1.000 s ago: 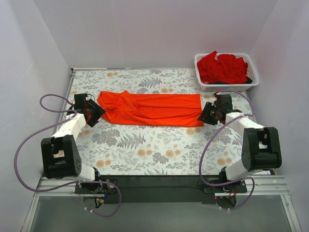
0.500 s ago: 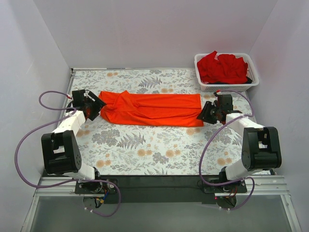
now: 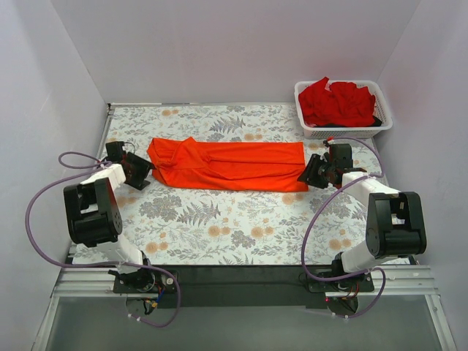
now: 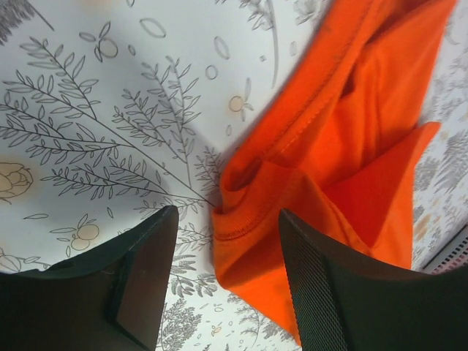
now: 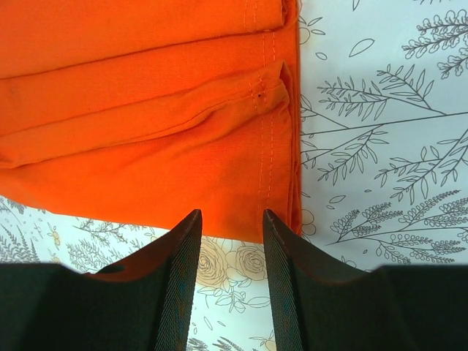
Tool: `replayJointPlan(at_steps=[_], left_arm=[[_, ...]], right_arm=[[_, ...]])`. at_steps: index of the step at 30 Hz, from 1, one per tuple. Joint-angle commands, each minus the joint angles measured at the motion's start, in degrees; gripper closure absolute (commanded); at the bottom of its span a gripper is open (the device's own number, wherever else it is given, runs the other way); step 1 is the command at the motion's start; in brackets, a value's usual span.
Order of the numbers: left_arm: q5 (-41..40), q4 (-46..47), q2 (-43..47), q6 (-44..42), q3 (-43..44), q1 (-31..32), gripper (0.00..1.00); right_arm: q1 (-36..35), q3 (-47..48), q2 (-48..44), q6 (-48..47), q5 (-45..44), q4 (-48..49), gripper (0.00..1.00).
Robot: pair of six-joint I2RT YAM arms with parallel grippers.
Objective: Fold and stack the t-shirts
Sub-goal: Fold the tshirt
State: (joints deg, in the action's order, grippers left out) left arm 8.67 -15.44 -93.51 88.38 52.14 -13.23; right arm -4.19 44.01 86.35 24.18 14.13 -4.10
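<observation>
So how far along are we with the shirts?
Done: the orange shirt lies folded lengthwise into a long strip on the table. In hand: the left gripper and right gripper sit open at its two ends, neither clamping cloth, probably lining up the crosswise fold. Left: that fold, plus the red shirts heaped in the basket; no stack exists yet.

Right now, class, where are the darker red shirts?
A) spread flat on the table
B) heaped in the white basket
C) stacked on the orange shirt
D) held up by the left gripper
B: the red shirts lie heaped in the white basket at the far right corner; only the orange shirt lies on the table.
</observation>
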Motion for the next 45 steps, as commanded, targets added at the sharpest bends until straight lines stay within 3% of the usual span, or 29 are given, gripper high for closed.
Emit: replayJointPlan(at_steps=[1,17,22,23,25,27,29,30,33,34,37,45], left_arm=[[4.0,-2.0,-1.8,0.1,2.4,0.4,0.44],[3.2,-3.0,-2.0,-1.4,1.4,1.9,0.41],[1.9,-3.1,-1.8,-2.1,0.2,1.9,0.53],[1.9,-3.0,-1.8,-2.2,0.1,1.9,0.62],[1.7,-3.0,-2.2,-2.7,-0.4,2.0,0.66],[1.4,-2.8,-2.4,-2.9,-1.2,2.0,0.78],[0.7,-2.7,-2.2,-3.0,-1.8,1.9,0.83],[0.7,-2.6,-2.0,-3.1,-2.0,1.9,0.91],[0.0,-2.7,-1.4,-3.2,-2.7,1.8,1.00],[-0.1,-2.7,-0.9,-3.0,-3.3,1.8,1.00],[-0.1,-2.8,1.5,-2.2,-4.3,0.9,1.00],[0.4,-4.6,8.3,0.1,-6.5,-4.9,1.00]], right_arm=[[0.2,-0.2,0.5,-0.2,0.5,1.8,0.55],[0.4,-0.1,4.0,2.1,-3.1,2.2,0.55],[0.4,-1.0,3.4,2.1,-5.0,2.1,0.55],[0.5,-1.2,3.7,2.1,-5.0,2.1,0.55],[0.4,-1.7,4.2,2.1,-5.1,2.2,0.56],[0.6,-2.3,4.6,2.3,-5.5,2.1,0.57],[0.6,-3.0,5.5,2.3,-6.0,2.1,0.61],[0.7,-3.1,5.8,2.3,-6.1,2.0,0.62],[1.1,-4.1,6.6,2.4,-6.5,1.9,0.75],[1.4,-4.3,7.0,2.5,-6.5,1.8,0.84],[2.7,-5.0,7.3,3.1,-6.1,1.6,0.99],[5.3,-5.4,3.9,3.5,-7.7,-0.3,0.99]])
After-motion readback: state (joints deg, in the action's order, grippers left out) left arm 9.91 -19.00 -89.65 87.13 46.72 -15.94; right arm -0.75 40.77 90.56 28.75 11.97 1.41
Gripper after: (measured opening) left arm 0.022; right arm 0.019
